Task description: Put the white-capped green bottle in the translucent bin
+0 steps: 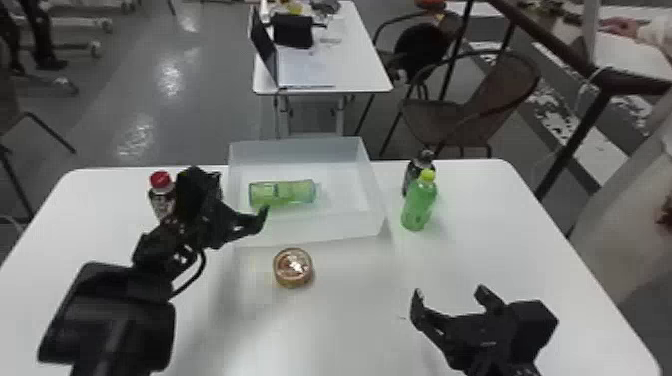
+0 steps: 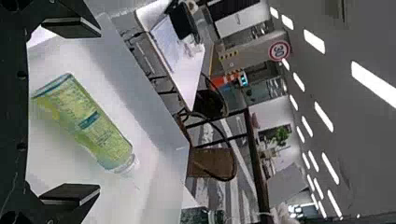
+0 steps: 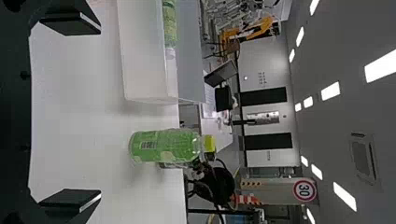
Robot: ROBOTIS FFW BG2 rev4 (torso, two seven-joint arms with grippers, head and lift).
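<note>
In the head view my left gripper (image 1: 245,220) is over the near left side of the translucent bin (image 1: 305,231). The green bottle (image 1: 282,193) lies on its side on the bin floor. In the left wrist view that bottle (image 2: 88,123) shows its white cap end, and my left gripper (image 2: 72,112) stands open with nothing between its fingers. My right gripper (image 1: 450,300) is parked low over the table's right part; in the right wrist view the right gripper (image 3: 70,112) is open and holds nothing.
A yellow-capped green bottle (image 1: 419,205) stands right of the bin, with a dark bottle (image 1: 412,172) behind it. A red-capped bottle (image 1: 161,192) stands left, partly behind my left arm. A small round tin (image 1: 293,268) lies before the bin on the white table (image 1: 345,320).
</note>
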